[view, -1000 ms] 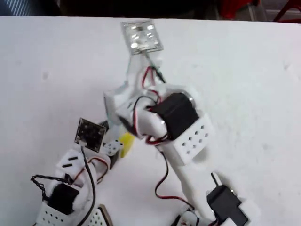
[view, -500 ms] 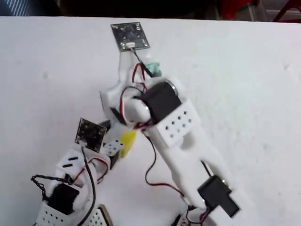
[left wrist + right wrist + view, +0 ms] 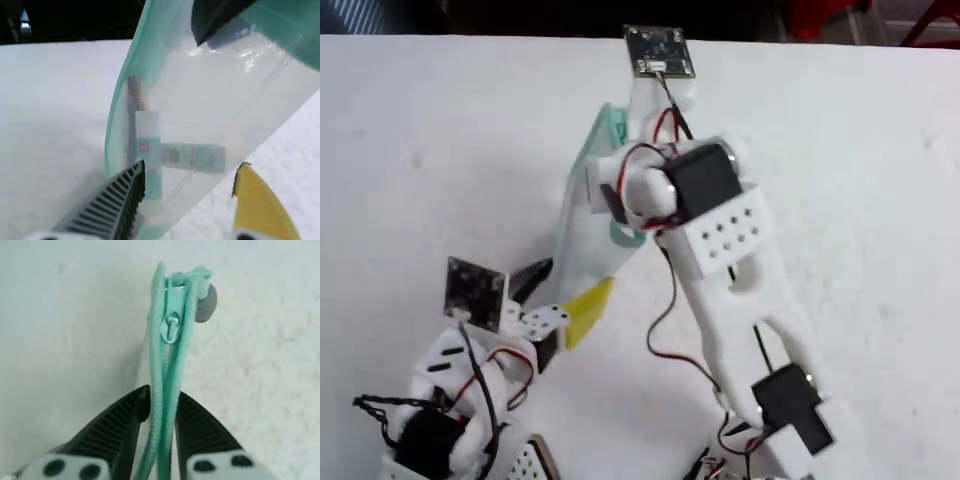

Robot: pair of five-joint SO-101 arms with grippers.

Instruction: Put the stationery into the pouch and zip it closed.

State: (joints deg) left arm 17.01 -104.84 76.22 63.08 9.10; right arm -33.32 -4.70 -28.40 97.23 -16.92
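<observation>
High view: the see-through, teal-edged pouch (image 3: 582,225) is held up on edge over the white worktop (image 3: 840,150), strung between the two arms. The left end effector (image 3: 580,277) is at its lower corner. Compared with half a second back, the right arm (image 3: 730,260) has swung across and pulled the pouch into the open. Before, it was mostly buried under that arm. The left arm has also slid back a little.

Left wrist view: the stationery (image 3: 192,156) shows through the pouch wall, so it's already inside, down at the low end. The black and yellow fingers stand apart with the corner between them, not squeezing as far as I can tell.

Right wrist view: the right end effector (image 3: 162,402) is clamped on the teal zip edge. The zip slider (image 3: 172,322) sits further along, past the fingertips.

So I'd say packing is done and we're on the zipping step. Next up, I reckon, is one end held firm while the tiny slider tab gets pinched and dragged along.
</observation>
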